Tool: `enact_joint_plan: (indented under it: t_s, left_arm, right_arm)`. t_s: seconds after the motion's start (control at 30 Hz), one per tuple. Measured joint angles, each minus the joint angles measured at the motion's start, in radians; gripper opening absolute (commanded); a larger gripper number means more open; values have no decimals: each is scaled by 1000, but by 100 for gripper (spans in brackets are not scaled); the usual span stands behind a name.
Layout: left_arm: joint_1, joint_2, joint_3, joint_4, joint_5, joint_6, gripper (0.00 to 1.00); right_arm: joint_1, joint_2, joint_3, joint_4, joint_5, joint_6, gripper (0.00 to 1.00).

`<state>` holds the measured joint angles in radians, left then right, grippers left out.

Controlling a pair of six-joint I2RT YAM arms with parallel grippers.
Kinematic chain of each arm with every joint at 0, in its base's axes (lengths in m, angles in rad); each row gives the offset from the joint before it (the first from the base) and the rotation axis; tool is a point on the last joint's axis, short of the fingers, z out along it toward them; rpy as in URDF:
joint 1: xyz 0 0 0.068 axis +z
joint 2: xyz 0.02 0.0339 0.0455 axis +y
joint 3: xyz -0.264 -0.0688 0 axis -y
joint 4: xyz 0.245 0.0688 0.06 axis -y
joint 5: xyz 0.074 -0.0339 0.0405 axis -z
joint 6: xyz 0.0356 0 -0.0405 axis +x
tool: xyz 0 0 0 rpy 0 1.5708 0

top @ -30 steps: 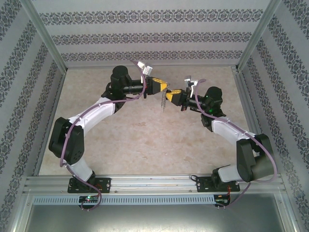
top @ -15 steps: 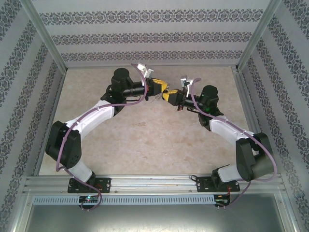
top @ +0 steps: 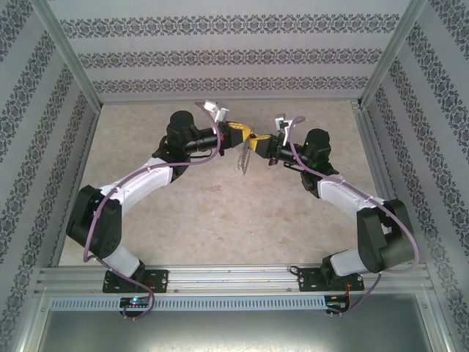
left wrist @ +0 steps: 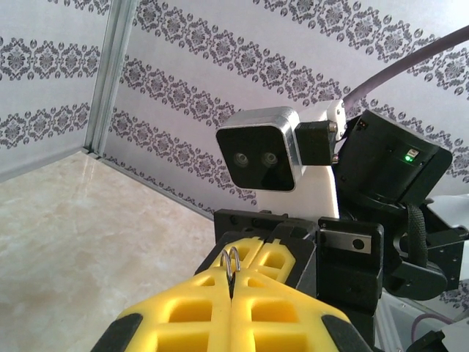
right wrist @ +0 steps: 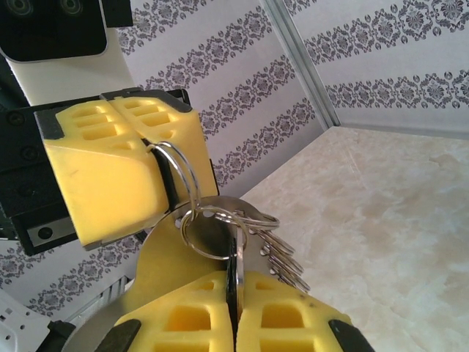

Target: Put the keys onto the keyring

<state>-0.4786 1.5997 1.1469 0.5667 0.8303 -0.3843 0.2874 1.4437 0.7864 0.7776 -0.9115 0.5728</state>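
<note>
Seen from above, two white-and-black robot arms rise from the near edge of a beige marbled tabletop (top: 220,220). They curve inward and meet in mid-air over its far half. The left gripper (top: 237,133) and the right gripper (top: 256,144), both with yellow block-like fingers, point at each other with tips almost touching. In the right wrist view, the right gripper (right wrist: 233,282) is pressed closed on a small dark key (right wrist: 233,260), seen edge-on between its fingers. Just beyond it, the silver-grey metal keyring (right wrist: 178,172), made of wire loops, is pinched in the closed left gripper (right wrist: 163,165). A smaller loop and a short chain-like strip (right wrist: 282,257) hang from the keyring beside the key. Whether the key is threaded onto a loop cannot be told. In the left wrist view, a wire loop of the keyring (left wrist: 231,258) pokes up between the closed left fingers. Farthest back stands a white wall with grey floral stripes (top: 220,59).
</note>
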Motion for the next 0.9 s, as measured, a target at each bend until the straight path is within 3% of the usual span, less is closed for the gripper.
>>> enact_joint_plan:
  t_s: [0.37,0.9]
  left_arm:
    - [0,0,-43,113,-28,-74,0]
    - [1,8,-43,129,-50,-96,0]
  right_arm:
    - [35,42,50,-3,7,0,0]
    - [48,83,113,-62,-47,-27,0]
